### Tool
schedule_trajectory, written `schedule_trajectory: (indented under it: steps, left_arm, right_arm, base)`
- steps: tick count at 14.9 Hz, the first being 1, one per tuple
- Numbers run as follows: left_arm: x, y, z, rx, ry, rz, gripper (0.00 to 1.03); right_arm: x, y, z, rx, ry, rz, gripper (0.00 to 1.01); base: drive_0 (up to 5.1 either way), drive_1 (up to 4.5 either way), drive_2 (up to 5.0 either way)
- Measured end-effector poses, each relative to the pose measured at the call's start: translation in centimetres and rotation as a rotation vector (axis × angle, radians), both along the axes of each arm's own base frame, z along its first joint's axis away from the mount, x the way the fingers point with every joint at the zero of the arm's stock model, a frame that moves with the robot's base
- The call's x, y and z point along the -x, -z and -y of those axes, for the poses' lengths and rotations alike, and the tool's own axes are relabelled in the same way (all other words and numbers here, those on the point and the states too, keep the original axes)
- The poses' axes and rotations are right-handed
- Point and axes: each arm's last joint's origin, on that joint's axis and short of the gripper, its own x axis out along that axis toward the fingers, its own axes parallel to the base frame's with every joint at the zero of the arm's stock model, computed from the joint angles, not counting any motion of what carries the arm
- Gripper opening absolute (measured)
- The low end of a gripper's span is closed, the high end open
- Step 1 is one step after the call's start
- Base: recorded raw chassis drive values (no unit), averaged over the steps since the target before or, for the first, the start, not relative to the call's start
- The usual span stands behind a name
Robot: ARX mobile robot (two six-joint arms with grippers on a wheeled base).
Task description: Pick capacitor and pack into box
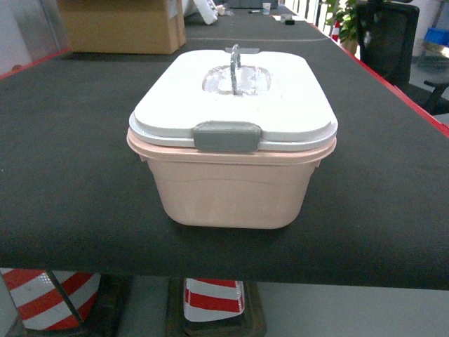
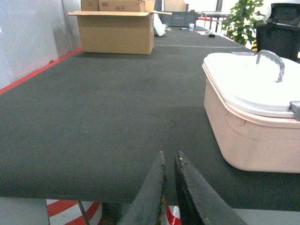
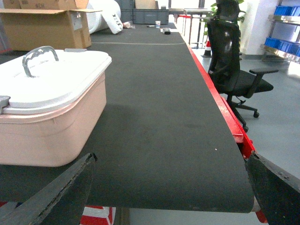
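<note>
The pale pink rounded plastic box (image 1: 231, 186) sits at the bench's (image 1: 63, 175) near edge, white lid (image 1: 231, 98) clipped on. Left pincer (image 2: 168, 187) nearly closed and empty, right pincer (image 3: 171, 187) wide open and empty. No capacitor shows; packing stalls unless the lid is opened.

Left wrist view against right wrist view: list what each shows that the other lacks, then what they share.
Only the left wrist view shows the left gripper, its fingers nearly touching. Only the right wrist view shows the right gripper spread wide and a black office chair. Both show the box with its lid on, the cardboard carton and the dark table.
</note>
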Motion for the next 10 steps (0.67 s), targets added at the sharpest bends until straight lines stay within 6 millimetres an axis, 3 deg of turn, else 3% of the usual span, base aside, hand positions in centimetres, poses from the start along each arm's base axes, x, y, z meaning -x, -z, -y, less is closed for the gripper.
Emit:
schedule_trajectory:
  steps: [7, 8, 10]
  left_arm:
    - [0.0, 0.02, 0.0, 0.0, 0.001, -0.002, 0.93]
    - [0.0, 0.02, 0.0, 0.0, 0.0, -0.002, 0.99]
    - [0.0, 0.02, 0.0, 0.0, 0.001, -0.002, 0.98]
  right_arm:
    - [0.0, -0.01, 0.0, 0.0, 0.0, 0.001, 0.98]
    - [0.0, -0.01, 0.0, 0.0, 0.0, 0.001, 0.98]
    - [0.0, -0.01, 0.0, 0.0, 0.0, 0.001, 0.98]
  base:
    - [0.0, 0.0, 0.0]
    - [0.0, 0.0, 0.0]
    - [0.0, 0.0, 0.0]
